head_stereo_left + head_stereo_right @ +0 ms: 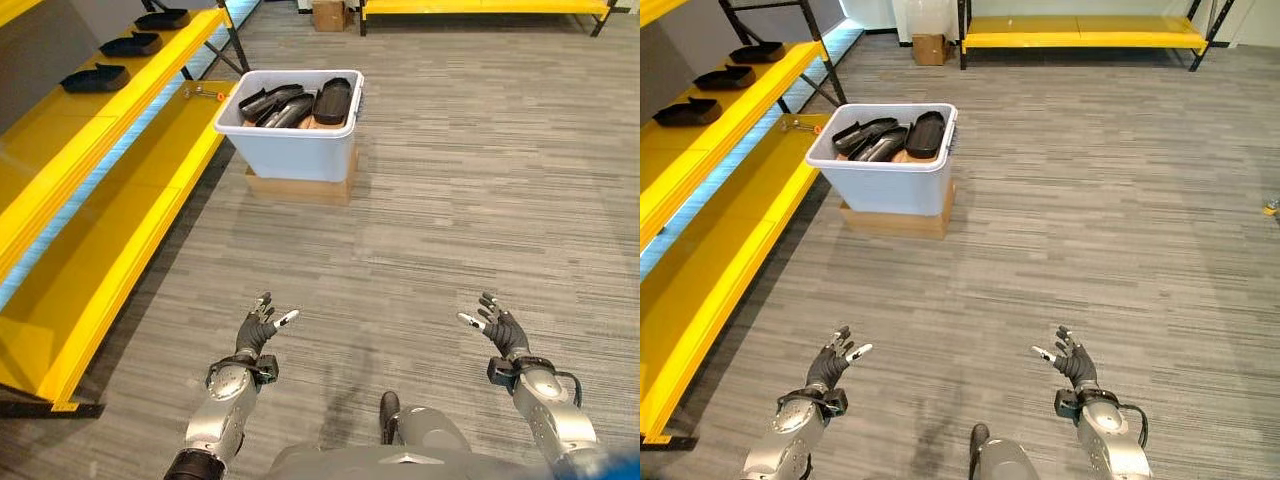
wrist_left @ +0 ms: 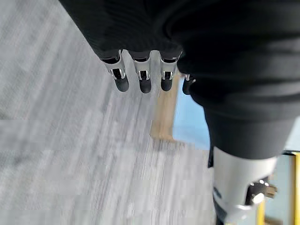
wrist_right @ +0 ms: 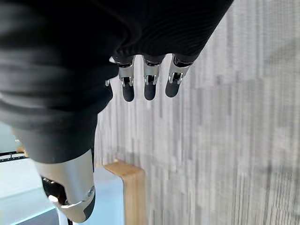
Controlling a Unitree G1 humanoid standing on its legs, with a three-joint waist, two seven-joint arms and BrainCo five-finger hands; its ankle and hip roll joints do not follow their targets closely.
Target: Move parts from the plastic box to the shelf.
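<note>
A pale plastic box (image 1: 295,140) stands on a flat cardboard pad on the floor ahead, with several black moulded parts (image 1: 290,104) lying in it. To its left runs the yellow shelf (image 1: 120,90); three black parts (image 1: 95,77) rest on its upper level. My left hand (image 1: 256,332) and right hand (image 1: 500,329) hover at about waist height over the carpet well short of the box, both open and holding nothing. The left fingers (image 2: 140,75) and right fingers (image 3: 147,79) are spread over bare floor.
A small tool (image 1: 203,94) lies on the lower yellow shelf board beside the box. A cardboard carton (image 1: 328,14) sits far back, next to another yellow rack (image 1: 1080,32). Grey carpet stretches between me and the box.
</note>
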